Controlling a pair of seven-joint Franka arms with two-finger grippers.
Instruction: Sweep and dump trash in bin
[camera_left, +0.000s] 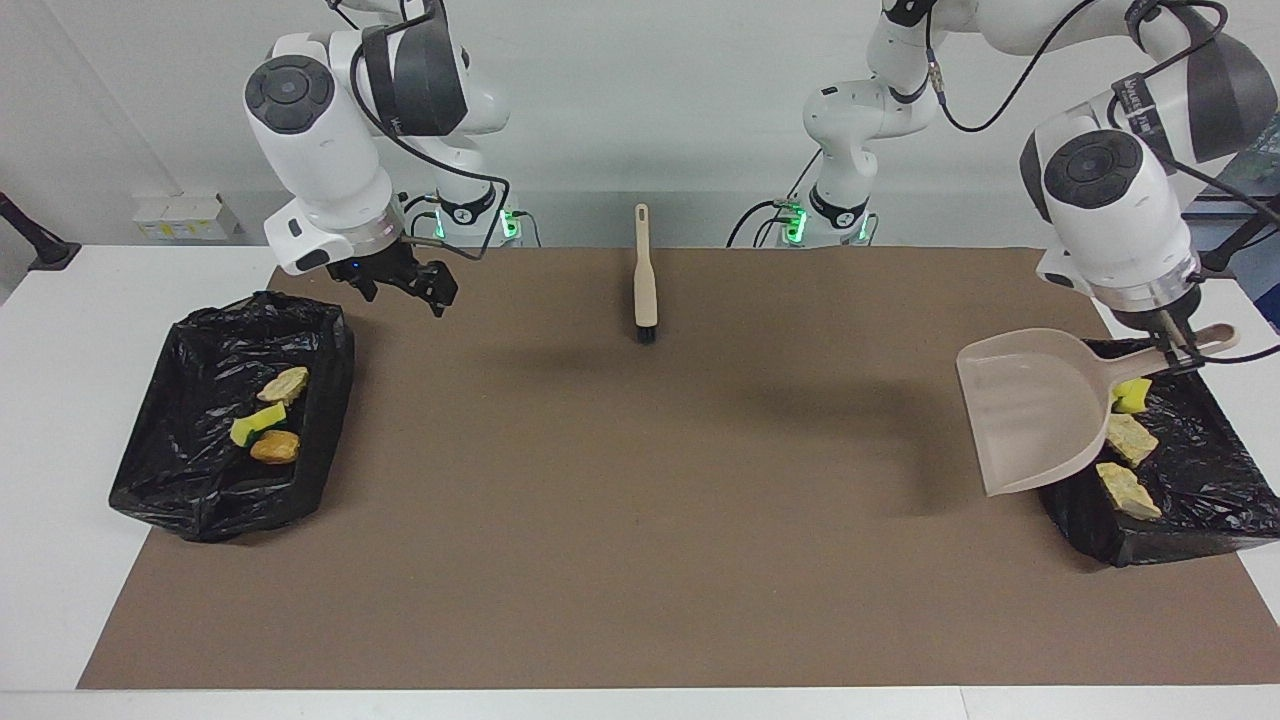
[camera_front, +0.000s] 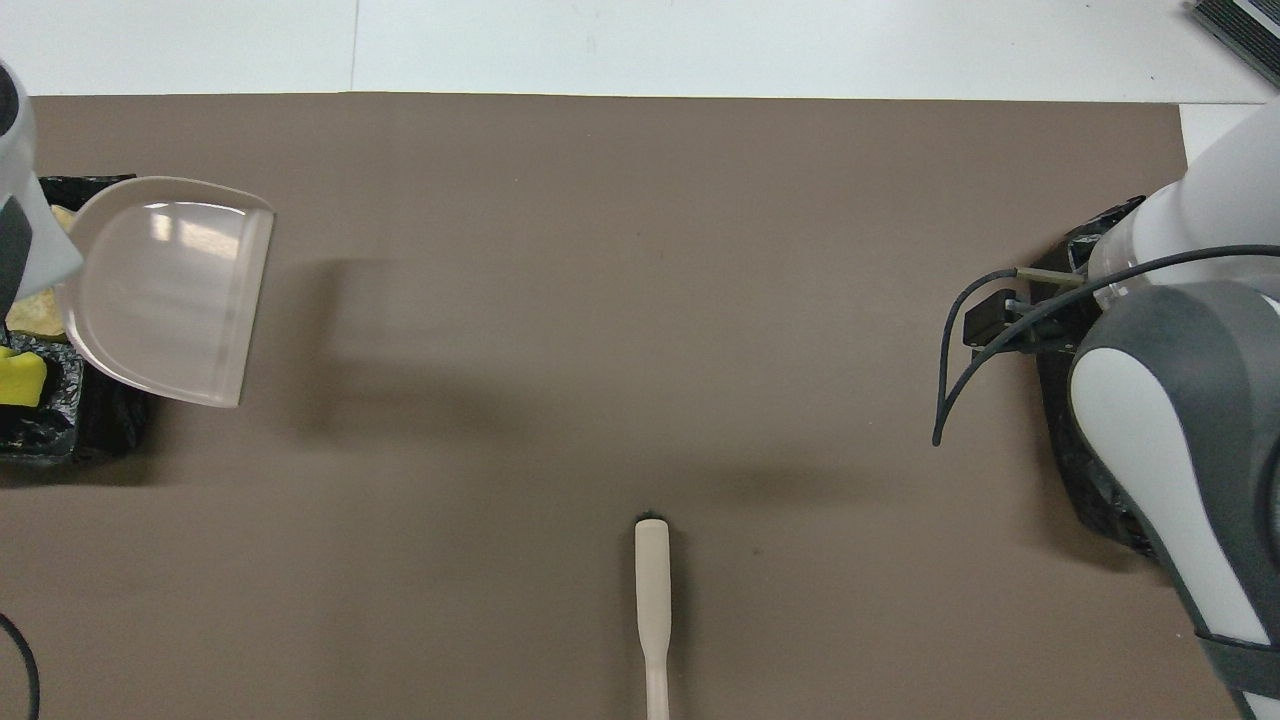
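My left gripper (camera_left: 1170, 345) is shut on the handle of the beige dustpan (camera_left: 1030, 410), holding it in the air. The pan (camera_front: 165, 290) hangs over the inner rim of the black-lined bin (camera_left: 1200, 480) at the left arm's end, mouth toward the middle of the mat. In that bin lies trash: a yellow sponge chunk (camera_left: 1130, 395) and two bread pieces (camera_left: 1130, 437). The second lined bin (camera_left: 200, 490), at the right arm's end, holds bread (camera_left: 283, 383), a sponge (camera_left: 257, 423) and a croissant piece (camera_left: 275, 447). Above its nearer corner my right gripper (camera_left: 405, 290) stands open, holding nothing.
The beige hand brush (camera_left: 646, 280) lies on the brown mat (camera_left: 640, 500) near the robots, midway between the arms, with its black bristles pointing away from them. It also shows in the overhead view as the brush (camera_front: 652, 590). A cable loops off the right wrist.
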